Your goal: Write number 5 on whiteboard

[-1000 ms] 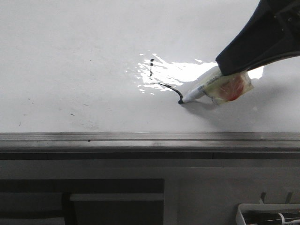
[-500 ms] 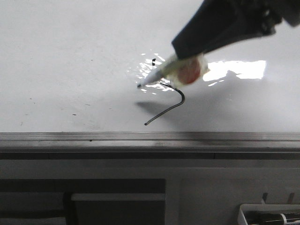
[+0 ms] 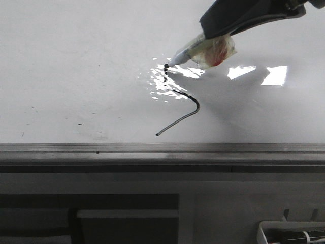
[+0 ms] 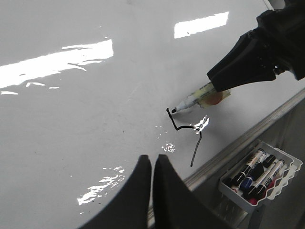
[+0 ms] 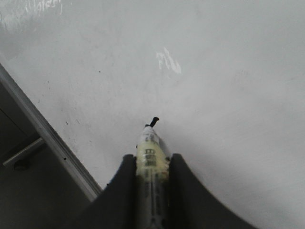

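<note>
1. Our right tool (image 3: 210, 43) pinches a marker (image 3: 195, 51) between its two black fingers (image 5: 126, 191). The pen sticks out past them, so the tip can reach the board while the fingers stay off it.

2. The marker leans at a slant. We think that is so the tip, not the side of the pen, meets the whiteboard (image 3: 76, 61).

3. The tip is right at the top end of the number 5 (image 3: 177, 104). The short up-and-down line starts just at the tip, and the curved hook with its long tail runs away from it toward the grey edge rail (image 3: 152, 148).

4. The 5 has no clear top stroke yet. We think the pen sits at the top of the line because that stroke starts there. We cannot tell if the tip is touching the board or just above it.

5. Some clear wrap with a red patch (image 3: 216, 51) is around the pen, right where the fingers grip. It may help the pen not slip, but we cannot be sure.

6. Our left tool (image 4: 152, 167) has its fingers pressed together and holds nothing. It hangs well away from the marker, with the 5 between them. We think it keeps back so it does not bump the pen or smear the ink.

7. A small white tray of markers (image 4: 259, 179) hangs below the rail, well apart from both tools, out of the way of the writing.
</note>
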